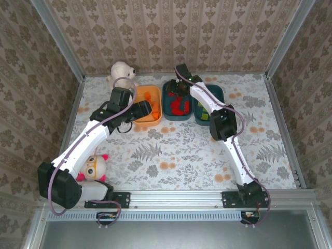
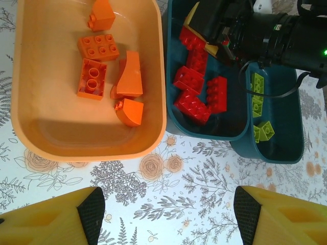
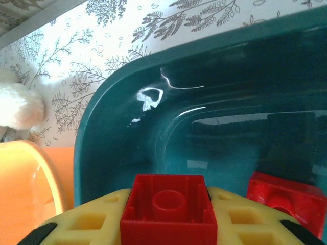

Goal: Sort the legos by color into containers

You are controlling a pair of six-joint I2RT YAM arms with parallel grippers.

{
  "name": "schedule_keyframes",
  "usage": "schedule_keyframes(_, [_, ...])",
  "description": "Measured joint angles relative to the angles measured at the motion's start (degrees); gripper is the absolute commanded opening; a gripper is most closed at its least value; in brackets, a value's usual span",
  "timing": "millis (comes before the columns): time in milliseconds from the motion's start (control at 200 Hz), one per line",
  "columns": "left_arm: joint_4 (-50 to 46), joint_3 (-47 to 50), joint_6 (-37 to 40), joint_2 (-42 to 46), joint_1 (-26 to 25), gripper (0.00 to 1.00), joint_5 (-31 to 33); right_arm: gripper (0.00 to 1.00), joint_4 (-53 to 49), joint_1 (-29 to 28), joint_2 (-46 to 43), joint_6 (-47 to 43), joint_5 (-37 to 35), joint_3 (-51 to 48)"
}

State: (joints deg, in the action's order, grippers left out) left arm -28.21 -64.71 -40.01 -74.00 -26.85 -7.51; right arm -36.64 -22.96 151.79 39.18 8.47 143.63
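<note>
Over the middle teal tub (image 3: pixel 127 102), the right end effector (image 3: pixel 168 230) pinches a red brick (image 3: pixel 168 201) by its flat sides; we judge it light, rigid, perhaps slick. Beside it, the left end effector (image 2: pixel 168 214) hangs spread.

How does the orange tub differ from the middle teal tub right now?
The orange tub holds five orange bricks; the middle teal tub holds red bricks. The right end effector, shut on a red brick, hangs over the middle teal tub; nothing reaches into the orange tub. Both are rounded-rectangular tubs standing side by side.
</note>
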Motion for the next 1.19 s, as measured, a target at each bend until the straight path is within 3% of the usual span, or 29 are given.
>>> schedule_keyframes(235, [-0.02,-1.09,0.24,-1.33,0.0,0.71,-0.24,0.58,-0.98,-0.22,0.22,0.48,0.17,0.07])
schedule_keyframes(545, [-1.55,-1.36,0.87,-1.6,2.16,0.74,0.22,0.62,-1.79,-0.52,-2.93,-1.88,-0.68,-1.75])
schedule_keyframes(670, [-3.54,-1.27,1.25,0.28,2.64,0.85,0.9,0.73,1.46,-1.09,-16.59,-4.92,-3.13,-15.65])
schedule_keyframes(680, [-3.74,-1.25,1.31,0.55,2.67,0.92,1.01,0.8,1.79,-1.18,-18.14,-5.03,-3.48,-17.03])
schedule_keyframes(690, [-3.91,-1.2,1.55,0.83,2.71,0.97,1.11,0.95,2.08,-1.25,-19.89,-4.94,-3.89,-18.49])
schedule_keyframes(710, [-4.17,-1.09,1.38,1.44,2.86,1.0,1.27,1.0,2.97,-1.38,-22.53,-5.86,-4.15,-21.05])
schedule_keyframes(955, [-11.21,0.94,1.7,9.31,6.14,1.0,6.54,1.0,12.98,-2.21,-62.05,-10.67,-12.61,-52.72])
schedule_keyframes(1110, [-14.36,1.73,4.15,11.1,7.89,1.0,12.37,1.0,10.21,-0.85,-77.0,-11.04,-26.36,-67.56])
schedule_keyframes(1195, [-15.37,2.67,5.07,10.56,8.2,1.0,20.57,1.0,11.61,3.54,-82.82,-12.96,-31.17,-78.99])
